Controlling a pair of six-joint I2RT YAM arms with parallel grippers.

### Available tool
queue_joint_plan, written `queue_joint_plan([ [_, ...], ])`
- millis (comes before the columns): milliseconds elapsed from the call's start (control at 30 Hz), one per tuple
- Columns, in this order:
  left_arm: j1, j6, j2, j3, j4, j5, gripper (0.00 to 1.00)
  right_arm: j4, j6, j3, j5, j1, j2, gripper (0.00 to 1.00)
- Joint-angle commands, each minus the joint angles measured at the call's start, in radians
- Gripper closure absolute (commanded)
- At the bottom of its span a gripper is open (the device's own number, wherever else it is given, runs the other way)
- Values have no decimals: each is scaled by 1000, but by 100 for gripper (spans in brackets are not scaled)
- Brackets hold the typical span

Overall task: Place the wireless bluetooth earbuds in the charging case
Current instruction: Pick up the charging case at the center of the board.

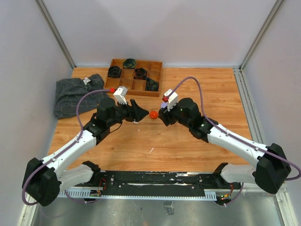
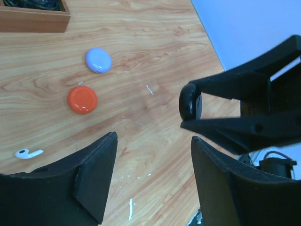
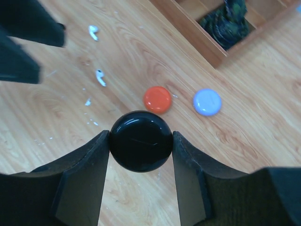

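My right gripper (image 3: 140, 135) is shut on a glossy black round charging case (image 3: 140, 141) and holds it above the table; the case also shows in the left wrist view (image 2: 190, 101). An orange round case (image 3: 157, 99) and a lilac round case (image 3: 207, 102) lie closed on the wood beyond it. Two white earbuds (image 3: 100, 77) (image 3: 93, 32) lie to the left of the orange case. My left gripper (image 2: 153, 139) is open and empty, facing the right gripper (image 1: 162, 117) with the orange case (image 1: 153, 114) between them. One white earbud (image 2: 27, 153) lies near its left finger.
A wooden compartment tray (image 1: 155, 92) with dark bundled items stands at the back centre. A grey cloth (image 1: 75, 94) lies at the back left. White walls and metal rails enclose the table.
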Motion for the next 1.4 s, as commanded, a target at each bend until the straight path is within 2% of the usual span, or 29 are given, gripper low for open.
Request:
queue_joint_plan([
  [0,4,-50,11,36,-28,68,34,113,-117,-44,-34,80,-65,62],
  [300,4,-144,37,20,60,221,44,241,-205,-108,-86,184,-103,62],
  [800,4,-178,72,-12,119,343,58,253,-240,-91,-116,224,-83,62],
  [933,4,-171,74,-12,118,352,65,259,-244,-88,-118,226,-81,62],
  [1033,4,-165,72,-10,114,354,76,262,-250,-85,-112,226,-78,61],
  [1233,4,-107,45,-3,83,330,99,232,-277,-65,-118,225,-86,50],
  [1367,4,1,10,21,26,291,100,202,-292,-59,-148,218,-106,36],
])
